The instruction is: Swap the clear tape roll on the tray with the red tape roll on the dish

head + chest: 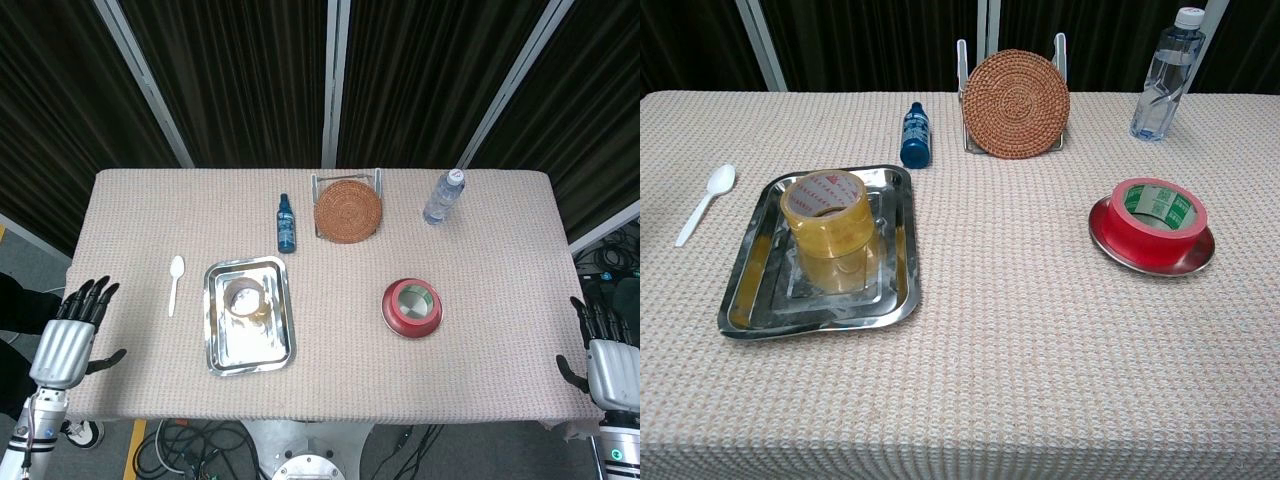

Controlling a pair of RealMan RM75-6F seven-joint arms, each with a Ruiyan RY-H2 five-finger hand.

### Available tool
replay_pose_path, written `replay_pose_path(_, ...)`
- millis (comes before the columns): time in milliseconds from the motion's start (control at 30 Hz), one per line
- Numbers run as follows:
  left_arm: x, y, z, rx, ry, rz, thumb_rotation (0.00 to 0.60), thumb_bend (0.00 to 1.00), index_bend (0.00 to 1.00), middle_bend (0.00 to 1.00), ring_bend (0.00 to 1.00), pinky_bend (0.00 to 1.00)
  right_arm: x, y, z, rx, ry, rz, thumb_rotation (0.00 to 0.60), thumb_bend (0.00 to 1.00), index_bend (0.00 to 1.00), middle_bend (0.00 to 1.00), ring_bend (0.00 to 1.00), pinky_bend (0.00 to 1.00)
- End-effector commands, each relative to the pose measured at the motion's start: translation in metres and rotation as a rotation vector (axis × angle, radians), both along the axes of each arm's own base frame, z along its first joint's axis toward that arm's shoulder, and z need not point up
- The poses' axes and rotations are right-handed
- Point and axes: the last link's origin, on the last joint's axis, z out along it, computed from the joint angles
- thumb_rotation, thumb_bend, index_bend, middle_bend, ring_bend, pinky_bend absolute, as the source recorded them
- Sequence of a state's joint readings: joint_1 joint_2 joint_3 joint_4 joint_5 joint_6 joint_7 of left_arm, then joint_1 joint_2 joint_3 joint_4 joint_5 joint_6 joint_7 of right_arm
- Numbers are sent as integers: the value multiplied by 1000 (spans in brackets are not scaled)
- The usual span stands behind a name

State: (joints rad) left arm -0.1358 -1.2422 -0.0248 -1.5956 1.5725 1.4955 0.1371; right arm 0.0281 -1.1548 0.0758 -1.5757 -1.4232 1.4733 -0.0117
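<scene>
The clear tape roll (245,298) (827,213) lies flat in the upper part of the shiny metal tray (222,345) (745,285) on the table's left half. The red tape roll (411,304) (1157,218) sits on the small round metal dish (392,322) (1185,262) on the right half. My left hand (75,335) hovers at the table's left edge with its fingers spread and nothing in it. My right hand (608,352) hangs off the right edge, fingers apart and empty. The chest view shows neither hand.
A white plastic spoon (175,280) (706,201) lies left of the tray. At the back stand a small blue bottle (286,225) (915,136), a woven round mat in a wire rack (348,210) (1016,91), and a water bottle (443,196) (1164,75).
</scene>
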Motion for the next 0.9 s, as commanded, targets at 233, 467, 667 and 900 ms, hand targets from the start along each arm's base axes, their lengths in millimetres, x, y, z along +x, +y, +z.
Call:
replay_pose_path(233,4,4,-1,-17,-5,-7,600,47,60,28,0,150,3,-2,-1,8,2,6,600,207,0,0,0,0)
replay_pose_path(467,31,21,-9,-85,-45,-94,600,44,60,28,0,150,7,-3,3,-5,-4,13,600,207,0,0,0,0)
replay_pose_path(667,68,52,-33,-253,-51,-209,600,34,59,23,0,148,8,-3,2,-3,-1,14,600,206,0,0,0,0)
replay_pose_path(900,92,95,-60,-419,-15,-224,600,25,55,7,0,144,9,-4,2,0,11,24,600,207,0,0,0,0)
